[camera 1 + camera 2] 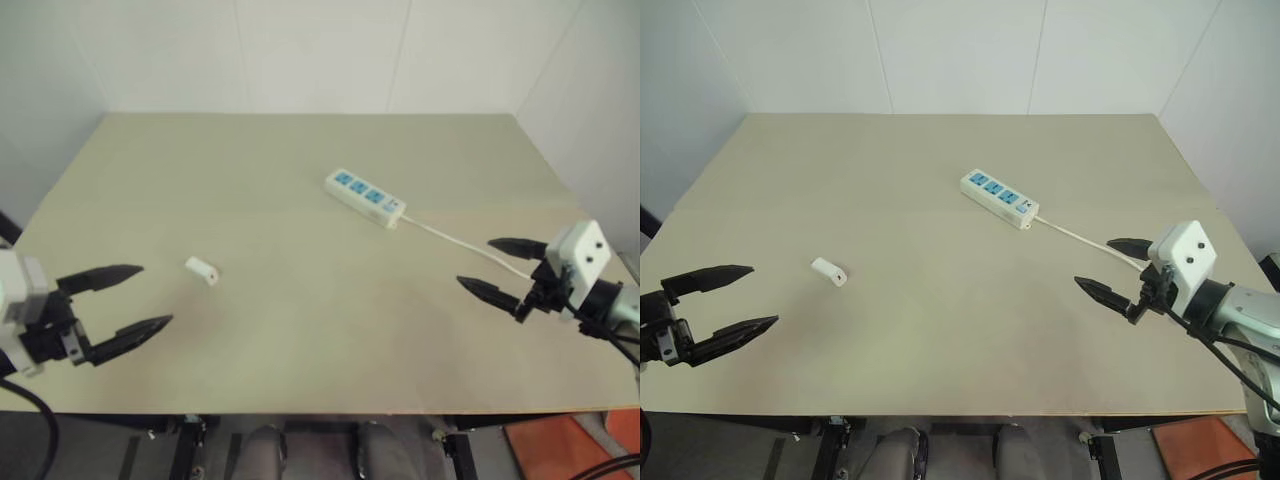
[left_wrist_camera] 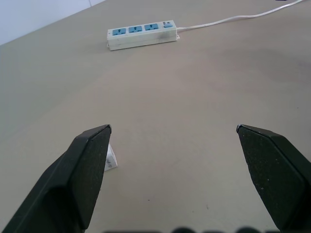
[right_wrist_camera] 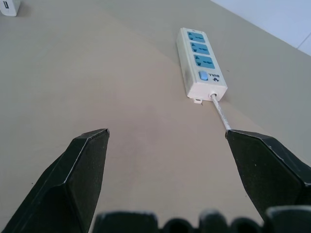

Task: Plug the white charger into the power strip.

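The white charger (image 1: pixel 202 270), a tiny rounded block with a red mark at one end, lies on the table's left half. In the left wrist view the charger (image 2: pixel 111 160) peeks out beside one finger. The power strip (image 1: pixel 366 197), a white bar with three blue sockets, lies right of centre, its thin cord (image 1: pixel 455 238) running toward the right edge. My left gripper (image 1: pixel 135 298) hovers open near the front left, short of the charger. At the front right my right gripper (image 1: pixel 502 268) hangs open over the cord, nothing between its fingers.
The beige table (image 1: pixel 300 340) is bounded by white walls at the back and sides. An orange-red object (image 1: pixel 560 450) lies on the floor beyond the front right corner.
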Tool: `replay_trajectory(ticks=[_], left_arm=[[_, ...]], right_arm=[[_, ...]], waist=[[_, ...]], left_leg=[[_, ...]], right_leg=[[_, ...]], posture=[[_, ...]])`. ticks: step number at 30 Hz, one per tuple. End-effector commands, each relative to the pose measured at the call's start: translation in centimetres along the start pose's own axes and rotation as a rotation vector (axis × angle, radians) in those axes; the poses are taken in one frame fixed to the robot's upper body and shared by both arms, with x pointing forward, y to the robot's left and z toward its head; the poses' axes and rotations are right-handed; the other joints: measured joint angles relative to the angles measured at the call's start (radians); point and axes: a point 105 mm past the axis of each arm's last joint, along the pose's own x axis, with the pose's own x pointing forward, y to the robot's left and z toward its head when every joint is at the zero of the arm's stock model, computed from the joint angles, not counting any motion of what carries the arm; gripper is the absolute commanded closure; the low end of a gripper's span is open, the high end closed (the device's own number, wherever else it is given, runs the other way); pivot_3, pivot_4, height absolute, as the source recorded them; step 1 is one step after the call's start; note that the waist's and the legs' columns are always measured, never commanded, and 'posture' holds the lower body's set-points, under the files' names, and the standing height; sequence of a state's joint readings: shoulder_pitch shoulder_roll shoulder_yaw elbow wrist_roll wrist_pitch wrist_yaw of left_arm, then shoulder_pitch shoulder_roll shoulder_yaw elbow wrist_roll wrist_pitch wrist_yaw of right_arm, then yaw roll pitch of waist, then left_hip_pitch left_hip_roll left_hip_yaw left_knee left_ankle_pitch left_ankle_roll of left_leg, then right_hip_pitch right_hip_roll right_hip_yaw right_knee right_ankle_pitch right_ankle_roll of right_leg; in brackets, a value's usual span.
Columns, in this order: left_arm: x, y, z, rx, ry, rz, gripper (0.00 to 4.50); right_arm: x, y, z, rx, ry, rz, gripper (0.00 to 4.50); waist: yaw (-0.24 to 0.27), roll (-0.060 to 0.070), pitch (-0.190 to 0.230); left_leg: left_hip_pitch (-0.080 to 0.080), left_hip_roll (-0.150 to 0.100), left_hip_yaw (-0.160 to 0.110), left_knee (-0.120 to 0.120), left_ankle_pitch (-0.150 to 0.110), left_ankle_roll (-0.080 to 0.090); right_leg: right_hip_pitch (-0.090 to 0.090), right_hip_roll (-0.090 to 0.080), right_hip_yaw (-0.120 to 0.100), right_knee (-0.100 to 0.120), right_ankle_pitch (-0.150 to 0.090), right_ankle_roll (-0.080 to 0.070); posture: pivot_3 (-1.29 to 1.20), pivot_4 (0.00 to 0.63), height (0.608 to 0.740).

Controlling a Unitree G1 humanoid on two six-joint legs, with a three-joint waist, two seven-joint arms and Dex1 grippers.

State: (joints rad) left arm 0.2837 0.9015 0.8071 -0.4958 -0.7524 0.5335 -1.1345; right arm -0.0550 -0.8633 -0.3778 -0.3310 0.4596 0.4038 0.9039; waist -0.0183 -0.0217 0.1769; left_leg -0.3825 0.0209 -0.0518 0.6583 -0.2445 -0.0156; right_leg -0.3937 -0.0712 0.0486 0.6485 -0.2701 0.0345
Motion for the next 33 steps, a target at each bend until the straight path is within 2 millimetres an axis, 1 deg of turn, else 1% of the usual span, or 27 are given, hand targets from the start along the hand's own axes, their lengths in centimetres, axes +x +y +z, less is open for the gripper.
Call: replay_trajectory(ticks=[1,9,11,15,18,23,24,25,27,30,33], left_arm=[[-0.2,0.0,0.5,0.024,-0.026,-0.001,0.00],[-0.3,0.0,0.5,0.026,-0.028,-0.003,0.00],[-0.2,0.0,0.5,0.027,-0.034,-0.008,0.00],[0.3,0.1,0.7,0.030,-0.049,-0.024,0.00],[0.9,0.0,0.8,0.027,-0.068,-0.053,0.00],[2.6,0.0,1.2,0.031,-0.111,-0.101,0.00],[2.9,0.1,1.3,0.034,-0.117,-0.107,0.00],[3.4,0.2,1.6,0.043,-0.135,-0.117,0.00],[4.2,0.3,2.0,0.055,-0.159,-0.135,0.00],[5.0,0.3,2.4,0.059,-0.180,-0.153,0.00],[5.2,0.4,2.3,0.059,-0.179,-0.152,0.00]], right_arm=[[-0.1,-0.3,1.0,-0.037,-0.038,-0.013,0.01],[0.1,-0.2,1.0,-0.036,-0.045,-0.014,0.01],[0.5,-0.2,1.0,-0.039,-0.050,-0.014,0.01],[1.8,-0.5,1.2,-0.042,-0.075,-0.009,0.01],[3.5,-1.1,1.2,-0.033,-0.100,-0.015,0.01],[8.4,-2.5,0.4,-0.004,-0.113,-0.039,0.01],[9.1,-2.8,0.4,0.000,-0.114,-0.045,0.01],[10.3,-3.1,0.4,0.013,-0.123,-0.046,0.01],[12.0,-3.5,0.5,0.022,-0.129,-0.043,0.01],[14.1,-3.7,0.2,0.000,-0.108,-0.016,0.01],[15.7,-4.1,0.2,0.012,-0.099,0.005,0.01]], waist=[[0.000,0.000,0.000],[0.000,0.000,0.000],[-0.001,0.000,0.000],[-0.002,0.000,0.000],[-0.006,0.000,0.000],[-0.016,0.000,0.000],[-0.019,0.000,0.000],[-0.021,0.000,0.000],[-0.022,0.000,0.000],[-0.026,0.000,0.000],[-0.028,0.000,0.000]], left_leg=[[0.000,0.000,0.000,0.000,0.000,0.000],[0.000,0.000,0.000,0.000,0.000,0.000],[0.000,0.000,0.000,0.000,0.000,0.000],[0.001,0.000,0.000,0.000,0.000,0.000],[0.002,0.000,0.000,0.000,0.000,0.000],[0.003,0.000,0.000,0.000,0.000,0.000],[0.003,0.000,0.000,0.000,0.000,0.000],[0.002,0.000,0.000,0.000,0.000,0.000],[0.002,-0.001,0.000,0.000,0.000,0.000],[-0.002,-0.002,-0.001,0.000,0.000,0.000],[-0.006,-0.003,-0.001,0.000,0.000,0.000]], right_leg=[[0.000,0.000,0.000,0.000,0.000,0.000],[0.000,0.000,0.000,0.000,0.000,0.000],[0.000,0.000,0.000,0.000,0.000,0.000],[0.001,0.000,0.000,0.000,0.000,0.000],[0.002,0.000,0.000,0.000,0.000,0.000],[0.002,0.000,0.000,0.000,0.001,0.000],[0.002,0.000,0.000,0.000,0.001,0.000],[0.002,0.000,0.000,0.000,0.001,0.000],[0.001,0.000,0.000,0.001,0.001,0.000],[-0.003,-0.002,0.000,0.001,0.002,0.001],[-0.008,-0.003,0.000,0.001,0.002,0.001]], posture=[[0.00,0.150,0.740],[0.00,0.150,0.740],[0.00,0.150,0.740],[0.00,0.150,0.740],[0.00,0.150,0.740],[0.00,0.150,0.740],[0.00,0.150,0.740],[0.00,0.150,0.740],[0.00,0.150,0.740],[0.00,0.150,0.740],[0.00,0.150,0.740]])
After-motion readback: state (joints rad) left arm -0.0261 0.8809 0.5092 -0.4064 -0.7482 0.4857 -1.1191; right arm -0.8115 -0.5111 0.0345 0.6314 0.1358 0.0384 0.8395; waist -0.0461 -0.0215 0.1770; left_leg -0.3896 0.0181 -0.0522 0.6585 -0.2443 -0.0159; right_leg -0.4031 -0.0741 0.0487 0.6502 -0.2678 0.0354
